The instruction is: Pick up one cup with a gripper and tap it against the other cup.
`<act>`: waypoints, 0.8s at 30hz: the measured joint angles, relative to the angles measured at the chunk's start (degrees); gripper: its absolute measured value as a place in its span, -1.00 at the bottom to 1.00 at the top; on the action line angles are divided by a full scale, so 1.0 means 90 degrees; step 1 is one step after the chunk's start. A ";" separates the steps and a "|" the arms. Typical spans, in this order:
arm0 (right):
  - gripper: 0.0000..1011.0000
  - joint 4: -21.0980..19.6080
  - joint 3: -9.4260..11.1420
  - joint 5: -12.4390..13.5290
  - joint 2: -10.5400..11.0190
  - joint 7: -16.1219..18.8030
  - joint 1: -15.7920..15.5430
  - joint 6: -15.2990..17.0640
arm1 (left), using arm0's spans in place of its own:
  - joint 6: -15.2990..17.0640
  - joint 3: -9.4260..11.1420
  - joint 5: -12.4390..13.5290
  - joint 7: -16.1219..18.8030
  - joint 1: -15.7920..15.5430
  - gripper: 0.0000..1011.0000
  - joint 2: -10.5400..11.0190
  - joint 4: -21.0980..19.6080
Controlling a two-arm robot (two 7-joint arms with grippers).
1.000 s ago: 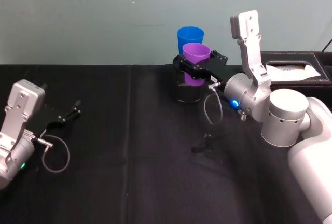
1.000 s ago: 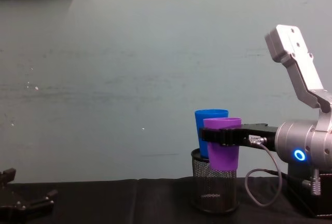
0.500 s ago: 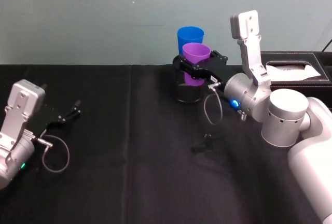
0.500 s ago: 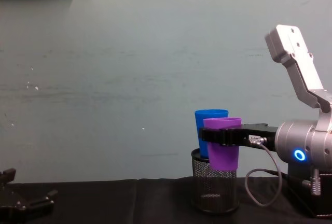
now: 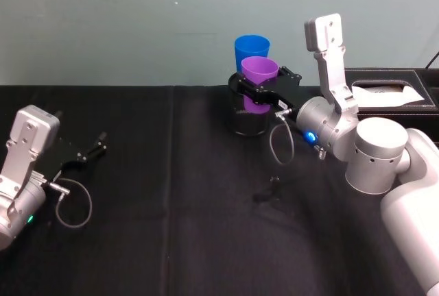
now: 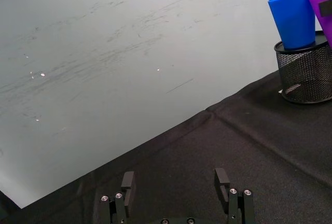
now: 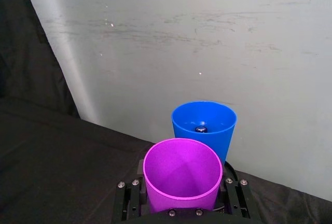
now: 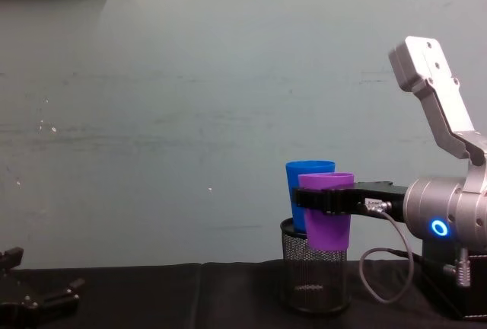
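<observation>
The purple cup (image 5: 259, 70) is clamped in the right tool (image 5: 257, 94) and held up just beside the blue cup (image 5: 251, 46) in the holder (image 5: 247, 123), ready for tapping. The left tool (image 5: 92, 151) is parked, spread apart.

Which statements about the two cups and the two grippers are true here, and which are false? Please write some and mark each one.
1. The right gripper is shut on the purple cup. True.
2. The purple cup stands on the table. False: it is held in the air, beside the blue cup.
3. The blue cup sits at the top of the mesh holder. True.
4. The left gripper holds the blue cup. False: it is open and empty, far to the left.
</observation>
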 joint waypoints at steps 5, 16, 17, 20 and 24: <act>0.45 0.0000 0.0000 0.0000 0.0000 0.0001 0.0000 0.0000 | 0.0000 0.0000 0.0000 0.0000 0.0000 0.98 0.0000 0.0000; 0.45 0.0000 0.0000 0.0000 0.0000 0.0001 0.0000 0.0000 | 0.0000 0.0000 0.0000 0.0000 0.0000 0.98 0.0000 0.0000; 0.45 0.0000 0.0000 0.0000 0.0000 0.0000 0.0000 0.0000 | 0.0000 0.0000 0.0000 0.0000 0.0000 0.98 0.0000 0.0000; 0.45 0.0000 0.0000 0.0000 0.0000 0.0000 0.0000 0.0000 | 0.0000 0.0000 0.0000 0.0000 0.0000 0.98 0.0000 0.0000; 0.45 0.0000 0.0000 0.0000 0.0000 0.0000 0.0000 0.0000 | 0.0000 0.0000 0.0000 0.0000 0.0000 0.98 0.0000 0.0000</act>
